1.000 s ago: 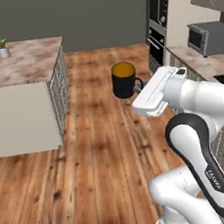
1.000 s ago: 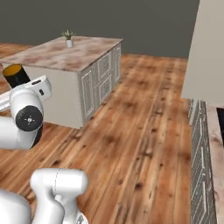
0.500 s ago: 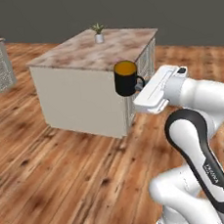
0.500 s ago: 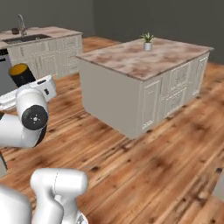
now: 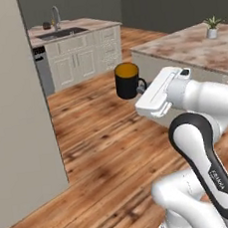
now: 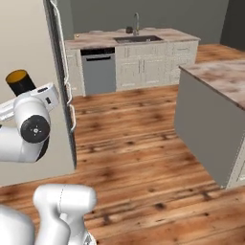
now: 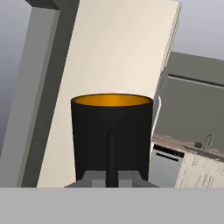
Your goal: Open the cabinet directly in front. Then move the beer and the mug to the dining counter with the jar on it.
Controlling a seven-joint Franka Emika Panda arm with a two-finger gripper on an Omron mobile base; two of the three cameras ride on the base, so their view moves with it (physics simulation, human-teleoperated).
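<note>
We are carrying the mug (image 5: 128, 81) upright and clear of the floor, the tool (image 5: 144, 87) clamped tight on its side handle (image 7: 112, 154), so it travels safely toward the sink bench (image 5: 71, 29) far ahead.

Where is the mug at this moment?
The mug is held upright in the hand, raised above the wooden floor in the left base view, between the sink counter behind and the island at right.
</note>
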